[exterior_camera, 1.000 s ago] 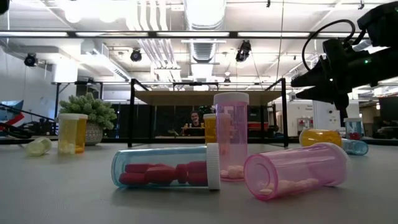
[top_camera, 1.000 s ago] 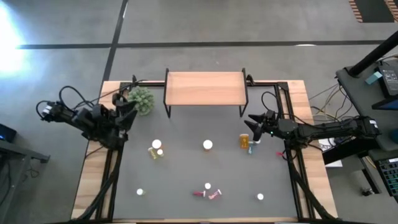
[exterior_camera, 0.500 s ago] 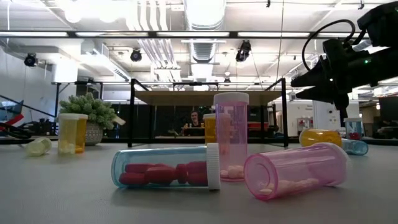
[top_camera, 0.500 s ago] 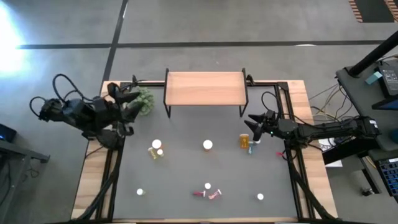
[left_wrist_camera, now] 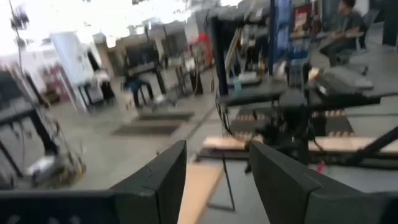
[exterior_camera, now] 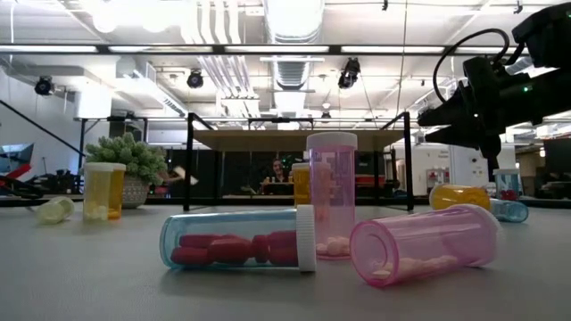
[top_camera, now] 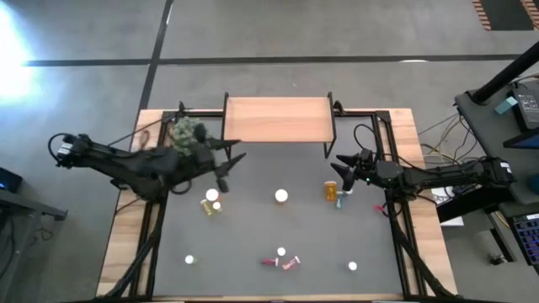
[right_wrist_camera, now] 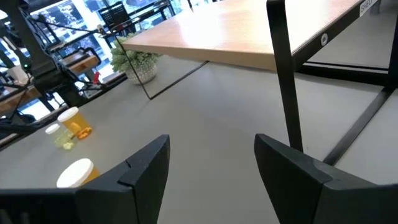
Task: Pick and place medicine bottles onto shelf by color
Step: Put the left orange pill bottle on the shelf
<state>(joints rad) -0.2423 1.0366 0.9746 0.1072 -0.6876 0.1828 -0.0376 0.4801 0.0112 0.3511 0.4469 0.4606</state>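
Medicine bottles are scattered over the grey table: a yellow pair (top_camera: 210,203), a white-capped one (top_camera: 281,196), an orange one (top_camera: 331,190) and pink and red-filled ones lying on their sides near the front (exterior_camera: 419,252) (exterior_camera: 239,241). The light-wood shelf (top_camera: 278,119) stands on black legs at the far edge, nothing on it. My left gripper (top_camera: 226,162) hangs open and empty above the table, right of the green plant (top_camera: 186,131), pointing level at the shelf (left_wrist_camera: 202,180). My right gripper (top_camera: 340,165) waits open and empty by the shelf's right leg, just beyond the orange bottle.
The potted plant stands at the far left beside the shelf's left leg. Two lone white-capped bottles (top_camera: 189,259) (top_camera: 352,266) stand near the front. Bare grey table lies between the shelf and the bottles. A wooden border (top_camera: 125,244) rims the table.
My left gripper has swung from the table's left edge, past the plant, toward the middle, staying at about the same height and levelling out so that it now points at the shelf. The right arm and all bottles have kept still.
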